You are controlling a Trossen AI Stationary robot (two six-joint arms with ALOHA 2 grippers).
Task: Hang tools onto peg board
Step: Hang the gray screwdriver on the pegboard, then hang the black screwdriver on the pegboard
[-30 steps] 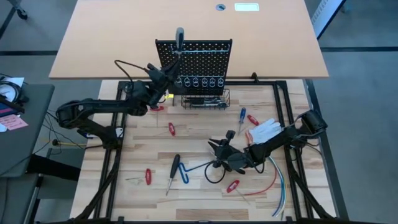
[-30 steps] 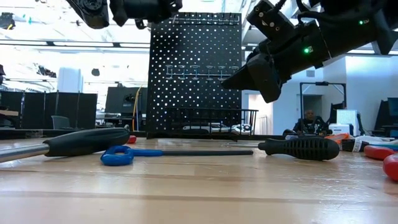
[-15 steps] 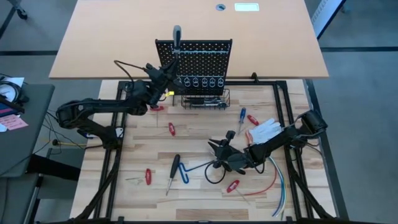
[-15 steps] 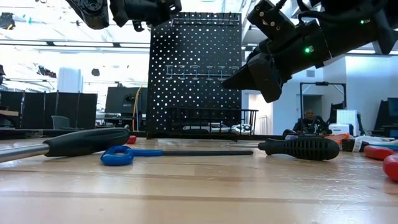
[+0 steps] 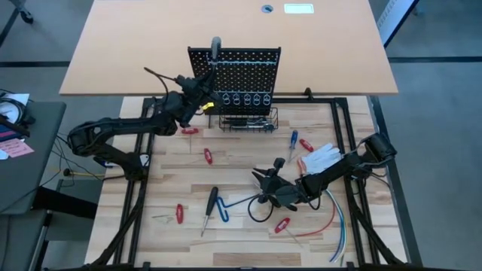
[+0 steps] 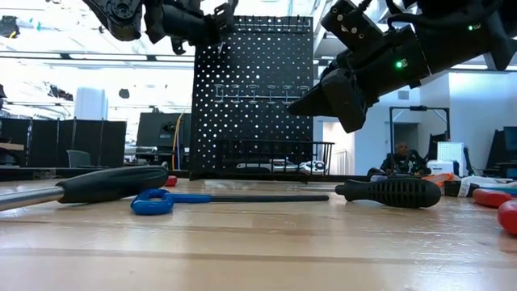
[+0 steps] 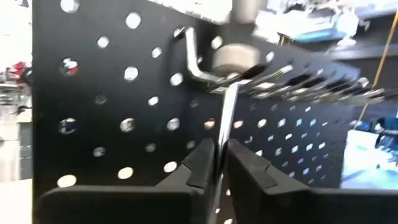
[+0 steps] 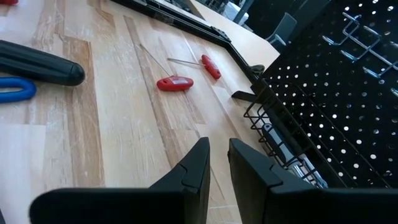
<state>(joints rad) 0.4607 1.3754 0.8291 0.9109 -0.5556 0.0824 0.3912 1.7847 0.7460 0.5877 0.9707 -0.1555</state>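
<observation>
So the left gripper (image 7: 217, 163) is up at the top left corner of the peg board (image 5: 248, 64), and the grey-handled screwdriver (image 5: 216, 47) has shifted since a second ago: from overhead its handle now sits a touch higher and more to the left, right at the board's top edge. The left arm has also pushed in closer to the board. In the left wrist view the screwdriver's thin shaft runs down between the fingers (image 7: 200, 162), which look like they're only just pinching it, and its round handle sits on a bent metal hook (image 7: 194, 59). My read is that the screwdriver is basically seated and the grip is starting to let go, so this tool is nearly done.

The right gripper (image 8: 214, 165) hangs low over the middle of the table with its fingers close together and nothing between them, parked near a black-handled screwdriver (image 6: 389, 192).

Plenty left on the light wood tabletop (image 5: 241, 165): a blue T-handle hex key (image 6: 161, 200), several small red-handled tools (image 5: 208, 156), a blue screwdriver (image 5: 293, 140), plus a white glove (image 5: 322, 158) and some loose cables (image 5: 335, 218). Beyond the table there's a bigger tan desk (image 5: 151, 45), and the low view shows an open office with a person (image 6: 401, 159) sitting far back.
</observation>
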